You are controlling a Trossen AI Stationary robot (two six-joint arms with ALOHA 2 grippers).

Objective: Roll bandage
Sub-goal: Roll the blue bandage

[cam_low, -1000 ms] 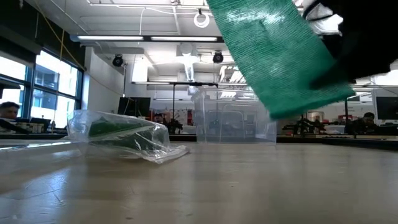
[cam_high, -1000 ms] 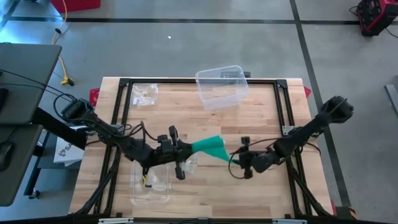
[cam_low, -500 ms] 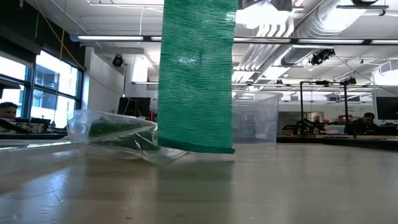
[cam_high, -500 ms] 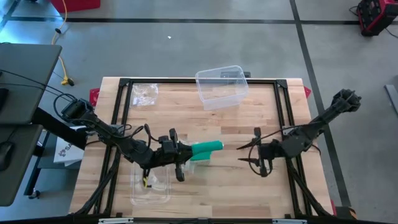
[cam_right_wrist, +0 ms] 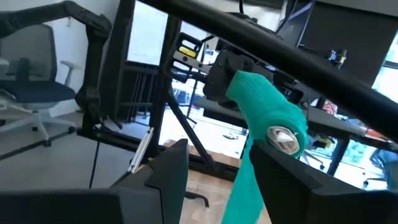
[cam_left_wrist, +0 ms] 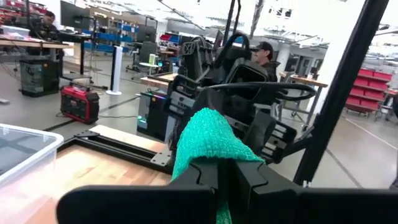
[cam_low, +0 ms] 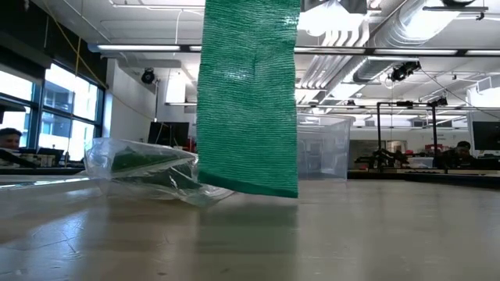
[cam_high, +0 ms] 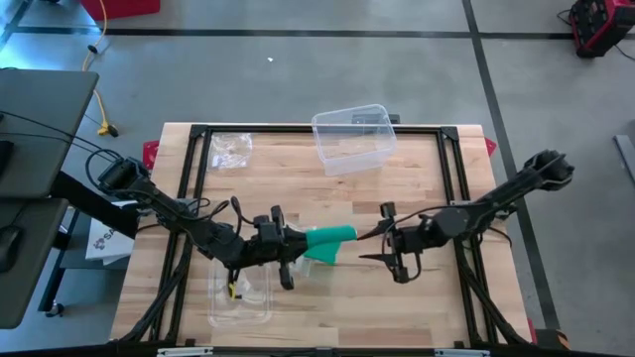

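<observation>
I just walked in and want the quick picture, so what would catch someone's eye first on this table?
The green bandage stands out: the left gripper holds it near the table's middle, shut on it, with a loose strip hanging almost to the wood. The right gripper faces it from the other side, open and apart from it. At the far edge sits a clear plastic bin.

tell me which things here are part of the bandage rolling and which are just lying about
In the job:
green bandage, held off the table
left gripper, shut on the bandage
right gripper, open, close to the roll's end

Lying about:
clear tub at the far edge
empty clear bag at the far left
clear packaging under the left arm
</observation>
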